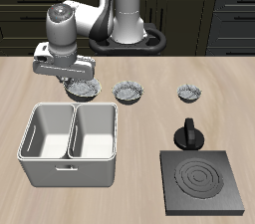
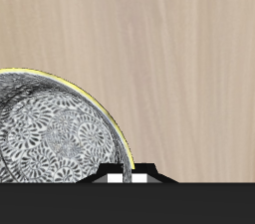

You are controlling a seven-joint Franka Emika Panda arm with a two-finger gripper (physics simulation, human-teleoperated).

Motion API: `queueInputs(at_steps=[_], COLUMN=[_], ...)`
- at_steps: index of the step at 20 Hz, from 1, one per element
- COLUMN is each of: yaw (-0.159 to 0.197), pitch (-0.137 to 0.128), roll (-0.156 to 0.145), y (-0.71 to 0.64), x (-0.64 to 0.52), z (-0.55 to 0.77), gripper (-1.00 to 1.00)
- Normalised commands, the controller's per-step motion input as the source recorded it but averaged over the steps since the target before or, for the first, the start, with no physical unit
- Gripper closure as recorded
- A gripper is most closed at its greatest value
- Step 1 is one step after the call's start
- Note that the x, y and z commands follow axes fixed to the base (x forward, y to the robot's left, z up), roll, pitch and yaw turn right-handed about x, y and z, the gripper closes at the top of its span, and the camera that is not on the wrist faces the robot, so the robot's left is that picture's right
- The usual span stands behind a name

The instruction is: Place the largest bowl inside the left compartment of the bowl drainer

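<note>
Drainer first: the bowl drainer [image 1: 72, 140] is a light grey tub with two deep wells, standing near the front edge of the desk [image 1: 139, 118]. Just behind it the claw [image 1: 78, 81] hangs low over the largest bowl [image 1: 84, 90], which sits on the desk close to the back wall of the drainer. From the outside view I cannot tell if the fingers are spread or closed, because the arm hides them; in the wrist view only a small piece of the claw [image 2: 130, 175] shows at the frame edge, and the bowl rim [image 2: 95, 104] runs in between the two fingertips — so they seem to be closed on its wall.

Farther along the same row stand a second speckled bowl [image 1: 128, 92] and a third bowl [image 1: 190, 94], both smaller and well apart from the claw. Nearer the front are a black knob-shaped object [image 1: 189, 133] and the flat black burner plate [image 1: 203, 180].

My judgement: the step in hand is the grasp. To do it well, one finger should be inside the rim and one outside, closed firmly on the wall. After that, lift straight up until the bowl clears the drainer's wall, carry it over the left compartment, and lower it level — a tilted bowl may catch on the middle wall.
</note>
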Motion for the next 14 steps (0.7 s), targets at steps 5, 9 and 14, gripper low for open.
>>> queueInputs(at_steps=[5,9,14], yaw=[0.019,-0.004,0.037], pitch=[-0.082,-0.024,-0.102], roll=[0.012,0.021,0.009], y=[0.13,0.14,0.21], x=[0.0,0.0,-0.03], z=[0.48,0.26,0.6], gripper=[1.0,1.0,1.0])
